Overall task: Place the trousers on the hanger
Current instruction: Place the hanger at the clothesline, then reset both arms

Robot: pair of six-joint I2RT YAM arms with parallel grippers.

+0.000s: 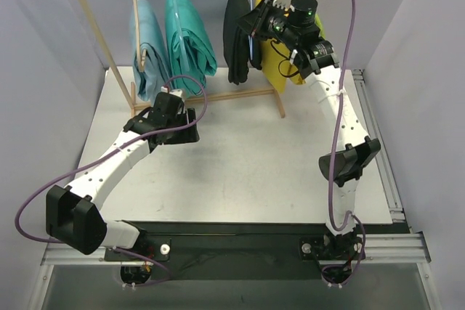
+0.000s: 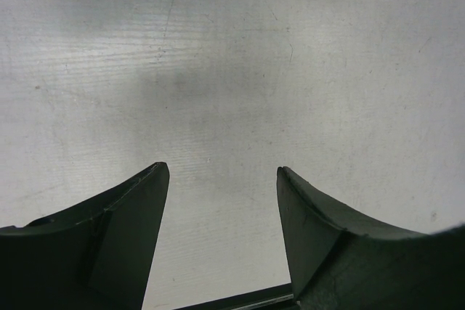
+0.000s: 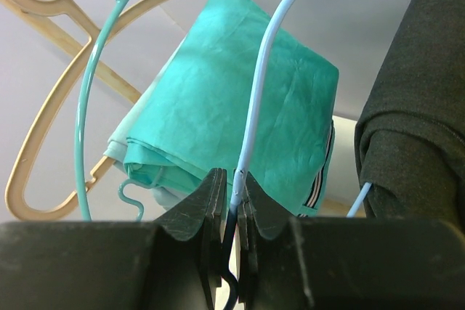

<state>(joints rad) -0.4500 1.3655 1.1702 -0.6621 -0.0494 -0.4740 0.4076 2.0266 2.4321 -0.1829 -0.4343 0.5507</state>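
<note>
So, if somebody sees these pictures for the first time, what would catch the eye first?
The right gripper, up at the clothes rack at the back, is shut on the wire of the light-blue hanger, with the black trousers draped on it. The left gripper is open low over the white table, holding nothing.

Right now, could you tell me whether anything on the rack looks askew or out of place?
Nothing stands out: the trousers hang folded over the hanger, whose wire the right gripper pinches.
</note>
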